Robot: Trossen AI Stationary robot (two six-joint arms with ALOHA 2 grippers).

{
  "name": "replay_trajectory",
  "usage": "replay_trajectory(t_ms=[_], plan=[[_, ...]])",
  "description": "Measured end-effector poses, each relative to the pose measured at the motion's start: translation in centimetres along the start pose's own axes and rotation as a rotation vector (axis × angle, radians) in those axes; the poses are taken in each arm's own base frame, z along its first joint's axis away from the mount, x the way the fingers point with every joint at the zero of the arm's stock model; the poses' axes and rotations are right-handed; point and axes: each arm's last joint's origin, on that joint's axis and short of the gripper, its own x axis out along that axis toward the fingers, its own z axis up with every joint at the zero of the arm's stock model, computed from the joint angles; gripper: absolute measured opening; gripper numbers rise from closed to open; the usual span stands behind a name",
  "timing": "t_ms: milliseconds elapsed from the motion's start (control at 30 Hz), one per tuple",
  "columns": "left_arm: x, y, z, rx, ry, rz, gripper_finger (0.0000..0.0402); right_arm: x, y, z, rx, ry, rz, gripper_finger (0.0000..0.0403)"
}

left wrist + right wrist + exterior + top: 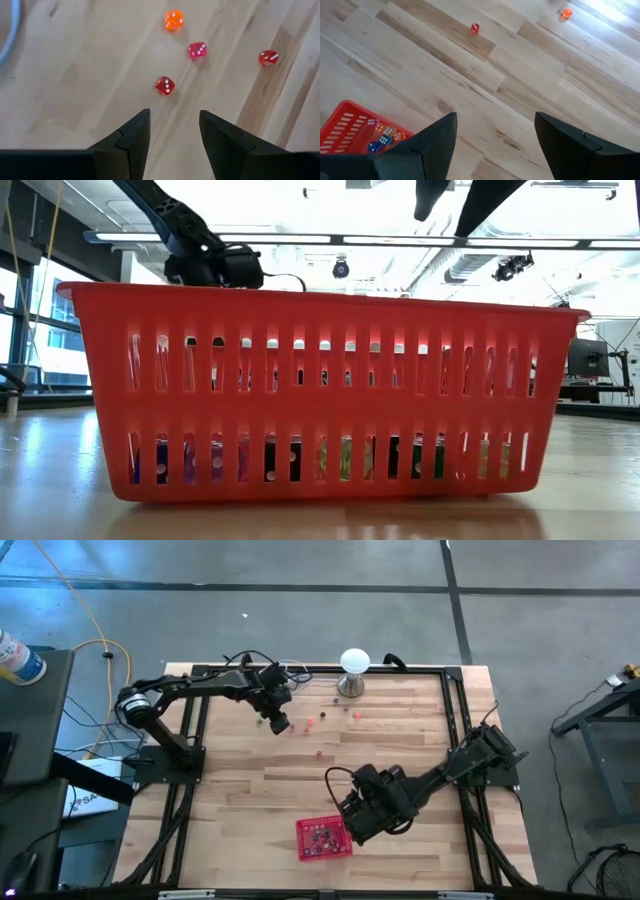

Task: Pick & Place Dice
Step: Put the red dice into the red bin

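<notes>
- Your task stands part done: a good number of dice [382, 136] already lie in the red basket [303, 829] at the near middle of the bench [250, 800]; the low view shows mixed colours along its floor.
- Several dice are left loose on the far half of the bench, near the white ball-topped stand [354, 672].
- Your left pincer [172, 132] hangs over that far group, spread and holding nothing. A red die [165, 85] lies just ahead of its tips, with an orange die [174, 21], a pink die [197, 50] and another red one [268, 58] beyond.
- Your right pincer [495, 132] waits beside the basket's right edge, spread and empty.
- Judgement: the next pick is most likely the nearest red die; expect several more carries before the bench is cleared.
</notes>
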Motion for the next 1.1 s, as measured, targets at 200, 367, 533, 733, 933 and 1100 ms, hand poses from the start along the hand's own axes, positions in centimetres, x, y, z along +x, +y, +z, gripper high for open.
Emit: replay_trajectory(t_ms=[200, 367, 533, 733, 933, 1100], plan=[[2.3, 0.1, 0.1, -0.124, 0.057, 0.071, 0.0163, 0.3, 0.0, 0.4, 0.014, 0.002, -0.001, 0.0258], [3.5, -0.1, 0.4, -0.151, 0.082, 0.077, 0.0163, 0.5, 0.0, 0.8, 0.029, 0.003, -0.005, 0.0258], [3.5, -0.6, 1.1, -0.176, 0.052, 0.077, 0.0163, 0.9, 0.0, 1.3, 0.045, 0.002, -0.007, 0.0258], [3.6, -0.6, 1.5, -0.204, 0.007, 0.117, 0.0163, 1.1, 0.0, 1.7, 0.061, -0.002, -0.007, 0.0258], [3.5, -0.5, 1.8, -0.235, -0.036, 0.146, 0.0163, 1.4, 0.0, 2.0, 0.076, -0.005, -0.007, 0.0258], [4.2, -0.6, 1.6, -0.267, -0.019, 0.148, 0.0163, 1.6, 0.0, 2.4, 0.087, -0.006, -0.008, 0.0258]])
